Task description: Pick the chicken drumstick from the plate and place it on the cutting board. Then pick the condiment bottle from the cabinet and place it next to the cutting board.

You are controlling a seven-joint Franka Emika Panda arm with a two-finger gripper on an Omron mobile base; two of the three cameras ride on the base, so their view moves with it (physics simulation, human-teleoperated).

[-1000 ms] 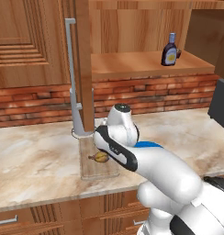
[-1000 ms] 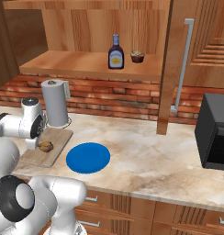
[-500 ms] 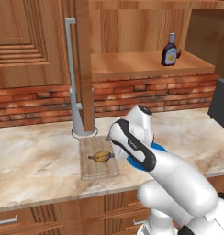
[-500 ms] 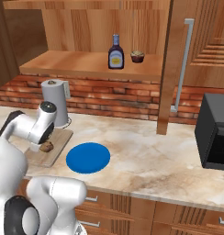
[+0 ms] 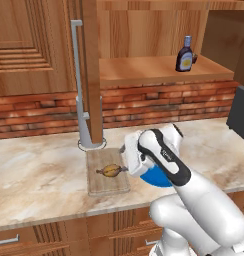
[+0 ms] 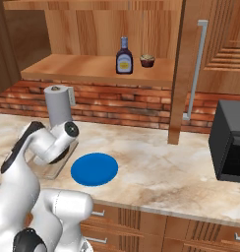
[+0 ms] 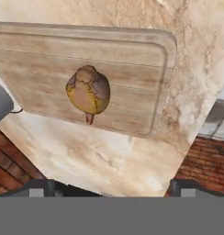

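1. The small golden-brown roasted chicken drumstick (image 7: 88,91) lies on the rectangular light wooden cutting board (image 7: 132,50), roughly mid-board, its thin bone end pointing off to one side. First half of the job looks done.
2. The two-finger tool (image 7: 109,188) hangs above the board with nothing between its dark tips; they stand wide apart at the bottom corners of the hand view.
3. The flat round bright blue plate (image 6: 94,169) sits bare on the marbled tabletop (image 6: 156,167), just beside the board.
4. Next target: the small dark brown condiment bottle (image 6: 124,56), narrow neck, blue cap, yellowish label. It stands upright on the open reddish-brown shelf of the wooden wall cabinet (image 5: 159,70), near the front edge.
5. A squat dark cupcake-like object (image 6: 147,60) stands just beside it, apart by a small gap. Not the one to grab!
6. Handling, by my reckoning: rigid, light, smooth-sided, so likely slippery, and tall enough to tip. Best taken across the body at the label, where it is widest, not by the neck.
7. A white paper towel roll (image 6: 58,104) stands behind the board.
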